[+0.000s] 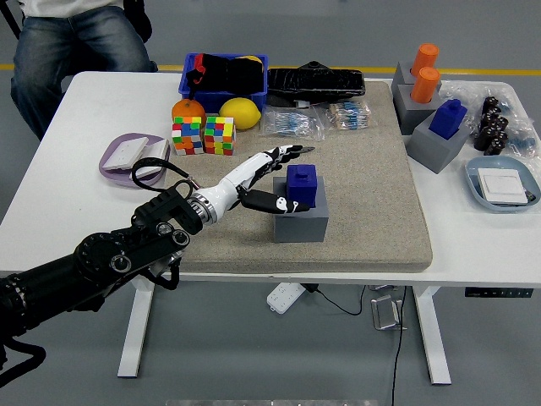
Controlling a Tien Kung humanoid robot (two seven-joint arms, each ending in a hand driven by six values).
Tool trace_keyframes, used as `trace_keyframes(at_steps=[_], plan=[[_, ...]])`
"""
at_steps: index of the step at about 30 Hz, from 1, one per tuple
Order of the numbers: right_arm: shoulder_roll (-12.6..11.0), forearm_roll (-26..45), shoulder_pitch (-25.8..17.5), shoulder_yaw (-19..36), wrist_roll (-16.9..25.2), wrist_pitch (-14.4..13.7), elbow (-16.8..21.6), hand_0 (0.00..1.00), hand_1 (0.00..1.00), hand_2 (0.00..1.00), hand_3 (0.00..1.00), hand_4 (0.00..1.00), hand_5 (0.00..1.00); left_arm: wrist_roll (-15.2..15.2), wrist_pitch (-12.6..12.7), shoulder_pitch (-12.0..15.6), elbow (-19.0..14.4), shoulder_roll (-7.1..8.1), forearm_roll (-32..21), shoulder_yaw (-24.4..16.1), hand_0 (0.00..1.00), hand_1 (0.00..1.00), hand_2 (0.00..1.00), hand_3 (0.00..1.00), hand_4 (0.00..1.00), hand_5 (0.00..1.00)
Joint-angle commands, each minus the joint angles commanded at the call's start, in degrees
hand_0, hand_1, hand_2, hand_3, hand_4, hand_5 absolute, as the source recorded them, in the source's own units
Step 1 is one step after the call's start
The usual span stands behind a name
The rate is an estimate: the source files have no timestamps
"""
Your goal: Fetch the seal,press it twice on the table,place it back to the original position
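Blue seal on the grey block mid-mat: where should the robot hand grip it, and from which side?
Probably across the blue seal's upper body, which stands proud of the grey block; its base sits in the block. Come from the left: the left robot hand is already there, fingers spread behind the seal and thumb in front. Then lift straight up, since it stands upright.

I see a white table (51, 203) with a beige mat (372, 211) covering its middle. To the left of the mat, directly on the tabletop, sits a purple dish (118, 165). At the right end I see a blue dish (478, 173), a cluster of small dark bottles (494, 123) and some clear plastic packaging (473, 91).
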Motion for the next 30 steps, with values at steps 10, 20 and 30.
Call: trace_keyframes(at_steps=[10, 20, 30], plan=[[0.29, -0.07, -0.20, 0.63, 0.02, 0.05, -0.08, 0.916, 0.780, 0.781, 0.785, 0.945, 0.634, -2.58, -0.05, 0.78, -0.11, 1.54, -4.97, -6.02, 0.998, 0.998, 0.998, 0.998, 0.998, 0.998], [0.44, -0.20, -0.11, 1.09, 0.00, 0.01, -0.22, 0.916, 0.780, 0.781, 0.785, 0.945, 0.634, -7.29, 6.43, 1.34, 1.47, 7.45, -6.88, -14.29, 0.998, 0.998, 0.998, 0.998, 0.993, 0.907], [0.15, -0.22, 0.16, 2.00, -0.04, -0.14, -0.24, 0.916, 0.780, 0.779, 0.785, 0.945, 0.633, -6.52, 7.47, 2.32, 5.80, 14.64, -5.01, -22.52, 0.998, 0.998, 0.998, 0.998, 0.949, 0.759]])
